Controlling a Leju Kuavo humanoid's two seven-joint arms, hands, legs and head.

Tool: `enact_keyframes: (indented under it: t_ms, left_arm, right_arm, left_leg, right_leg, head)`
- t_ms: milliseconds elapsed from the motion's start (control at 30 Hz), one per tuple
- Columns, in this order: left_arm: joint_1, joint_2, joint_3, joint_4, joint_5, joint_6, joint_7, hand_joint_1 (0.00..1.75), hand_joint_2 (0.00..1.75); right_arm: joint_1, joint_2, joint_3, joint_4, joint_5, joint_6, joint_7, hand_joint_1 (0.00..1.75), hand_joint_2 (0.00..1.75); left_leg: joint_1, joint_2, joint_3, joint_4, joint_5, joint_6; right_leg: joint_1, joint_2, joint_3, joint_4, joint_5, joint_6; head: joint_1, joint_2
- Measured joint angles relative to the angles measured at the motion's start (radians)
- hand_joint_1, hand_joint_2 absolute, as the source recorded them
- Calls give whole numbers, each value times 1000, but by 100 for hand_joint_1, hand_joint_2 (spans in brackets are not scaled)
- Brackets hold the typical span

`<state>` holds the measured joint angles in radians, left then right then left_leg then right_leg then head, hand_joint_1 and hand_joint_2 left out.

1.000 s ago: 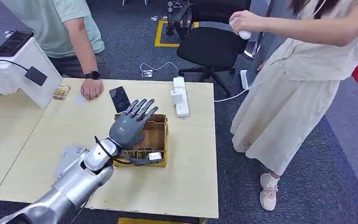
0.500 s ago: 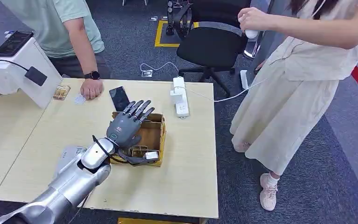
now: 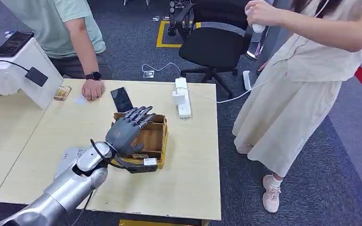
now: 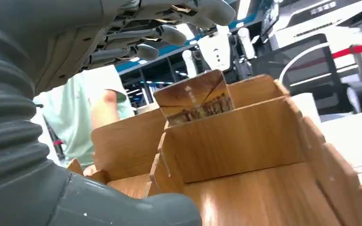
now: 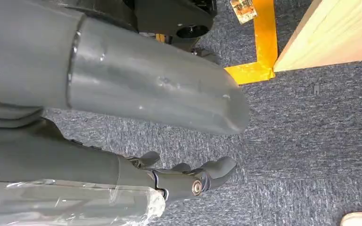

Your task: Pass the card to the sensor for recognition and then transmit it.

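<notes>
Standing upright in a slot of the wooden box, near the middle of the desk, the card pokes its brown top edge above a divider, and nothing is touching it. Just over it, the left hand hovers above the box, palm down, fingers stretched out and apart, holding nothing at all. Down at the robot's side, the right hand hangs above the grey carpet, its fingers stretched out open, holding nothing. Along the far edge of the desk lie a black phone and a white power strip, the strip toward the far right corner. Near the far left corner a person's hand with a dark wristwatch rests on the desk beside a small pale card and another brown card. Left of that stands a white terminal. Off the right edge, a second person in a pale dress stands on the carpet.
</notes>
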<state>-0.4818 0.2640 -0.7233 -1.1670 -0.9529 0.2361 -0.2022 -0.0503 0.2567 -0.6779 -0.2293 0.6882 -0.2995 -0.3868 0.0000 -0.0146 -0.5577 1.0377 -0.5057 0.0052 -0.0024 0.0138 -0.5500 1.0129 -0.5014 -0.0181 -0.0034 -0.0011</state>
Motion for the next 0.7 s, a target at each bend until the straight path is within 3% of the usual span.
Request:
enact_keyframes:
  t_ms: [233,433,700]
  left_arm:
    - [15,13,0,-50,39,-34,-1,0,175]
    - [17,14,0,-55,39,-34,-1,0,175]
    - [30,8,0,-145,31,-17,38,0,175]
  right_arm:
    - [0,0,0,0,0,0,7,0,0]
    - [0,0,0,0,0,0,7,0,0]
    - [0,0,0,0,0,-3,7,0,0]
  left_leg:
    - [0,0,0,0,0,0]
    - [0,0,0,0,0,0]
    - [0,0,0,0,0,0]
  right_leg:
    - [0,0,0,0,0,0]
    - [0,0,0,0,0,0]
    - [0,0,0,0,0,0]
  head:
    - [0,0]
    - [0,0]
    - [0,0]
